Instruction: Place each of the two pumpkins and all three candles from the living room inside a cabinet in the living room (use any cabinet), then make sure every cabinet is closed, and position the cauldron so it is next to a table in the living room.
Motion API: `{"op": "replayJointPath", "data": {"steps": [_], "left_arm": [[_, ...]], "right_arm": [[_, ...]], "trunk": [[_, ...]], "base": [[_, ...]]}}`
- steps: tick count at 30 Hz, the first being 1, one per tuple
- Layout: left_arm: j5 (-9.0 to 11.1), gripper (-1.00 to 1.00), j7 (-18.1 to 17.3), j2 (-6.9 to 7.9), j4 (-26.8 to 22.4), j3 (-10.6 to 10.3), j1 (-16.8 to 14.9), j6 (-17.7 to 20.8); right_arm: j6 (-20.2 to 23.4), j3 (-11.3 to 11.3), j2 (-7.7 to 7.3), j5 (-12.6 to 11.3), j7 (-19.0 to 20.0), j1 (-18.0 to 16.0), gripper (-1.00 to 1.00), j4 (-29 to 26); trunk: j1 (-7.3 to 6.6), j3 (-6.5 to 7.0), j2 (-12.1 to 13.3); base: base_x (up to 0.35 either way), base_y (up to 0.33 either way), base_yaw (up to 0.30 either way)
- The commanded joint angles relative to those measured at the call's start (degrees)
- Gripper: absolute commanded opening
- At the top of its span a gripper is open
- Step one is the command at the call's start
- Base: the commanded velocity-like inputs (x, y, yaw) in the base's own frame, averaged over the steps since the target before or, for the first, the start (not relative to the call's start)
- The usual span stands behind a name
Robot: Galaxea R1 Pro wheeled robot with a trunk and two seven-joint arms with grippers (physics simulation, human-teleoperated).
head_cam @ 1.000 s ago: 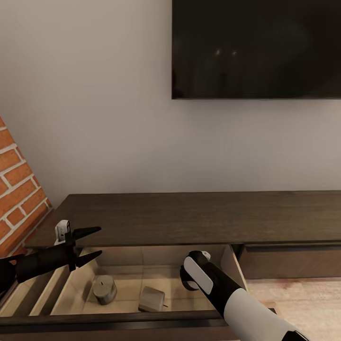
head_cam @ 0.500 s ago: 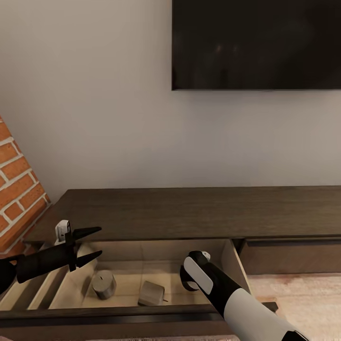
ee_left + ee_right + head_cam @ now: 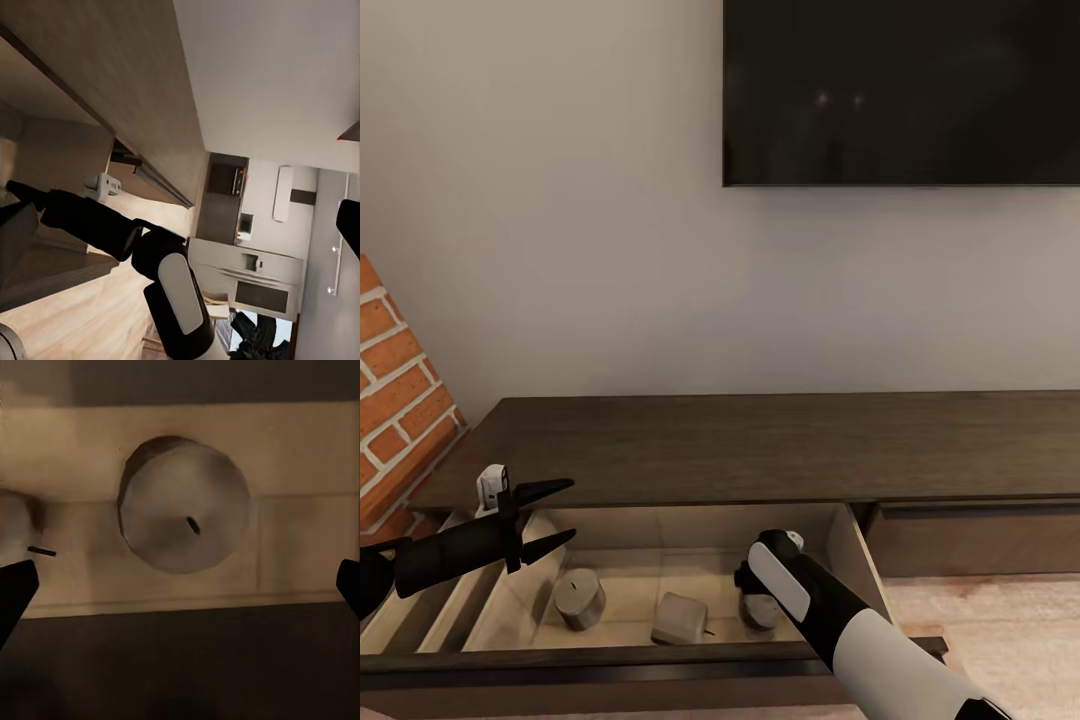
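The dark-brown cabinet [image 3: 760, 445] has its left drawer [image 3: 660, 660] pulled out, pale inside. Three grey candles lie in it: a round candle [image 3: 580, 598], a blocky candle [image 3: 680, 618] and a third candle [image 3: 760, 608] [image 3: 184, 506] with its wick up. My right gripper [image 3: 182, 585] hangs open directly over that third candle, fingertips wide apart and clear of it. In the head view the right wrist [image 3: 772, 575] partly covers it. My left gripper [image 3: 555, 515] is open and empty above the drawer's left end. The pumpkins, cauldron and table are out of view.
The cabinet's right drawer front [image 3: 980, 555] is shut. A black TV [image 3: 900, 90] hangs on the wall above. A brick wall [image 3: 395, 400] stands at the left. Pale wood floor [image 3: 980, 640] lies at the right. Narrow dividers [image 3: 450, 610] fill the drawer's left end.
A third candle now shows on the drawer floor beside my right wrist, where none showed before. The head view has shifted slightly. Both arms stay about where they were.
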Motion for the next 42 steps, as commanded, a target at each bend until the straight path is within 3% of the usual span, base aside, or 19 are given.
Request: {"op": "replayJointPath", "data": {"steps": [1, 4, 9, 29, 36, 42], "left_arm": [[0.57, 1.0, 0.6, -0.01, -0.02, 0.05, -0.04, 0.09], [0.57, 1.0, 0.6, 0.0, -0.02, 0.08, -0.01, 0.09], [0.57, 1.0, 0.6, -0.02, -0.02, 0.06, -0.02, 0.09], [0.57, 1.0, 1.41, 0.69, -0.02, -0.16, -0.04, -0.07], [0.57, 1.0, 1.53, 0.7, -0.02, -0.32, -0.01, -0.08], [0.57, 1.0, 1.48, 0.69, 0.05, -0.28, 0.03, -0.16]], "right_arm": [[0.1, 0.21, -0.03, -0.54, -0.48, -0.08, 1.0, -0.06], [0.13, 0.16, -0.04, -0.57, -0.37, -0.1, 1.0, -0.06], [0.14, 0.13, -0.04, -0.58, -0.34, -0.07, 1.0, -0.06], [0.14, 0.3, -0.04, -0.61, -0.16, -0.08, 1.0, -0.1], [0.14, 0.27, -0.04, -0.62, -0.12, -0.1, 1.0, -0.08], [0.14, 0.22, -0.04, -0.66, 0.17, -0.1, 1.0, -0.13]], "trunk": [[-0.01, -0.05, -0.02], [-0.01, -0.05, -0.02], [-0.15, 1.05, 0.06], [-4.54, 4.64, 8.08], [-6.08, 5.9, 10.89], [-6.08, 5.9, 10.89]], "base": [[0.0, 0.0, 0.0], [0.0, 0.0, 0.0], [0.0, 0.0, 0.0], [-0.003, 0.001, 0.0], [-0.243, 0.109, 0.0], [-0.264, 0.016, 0.0]]}}
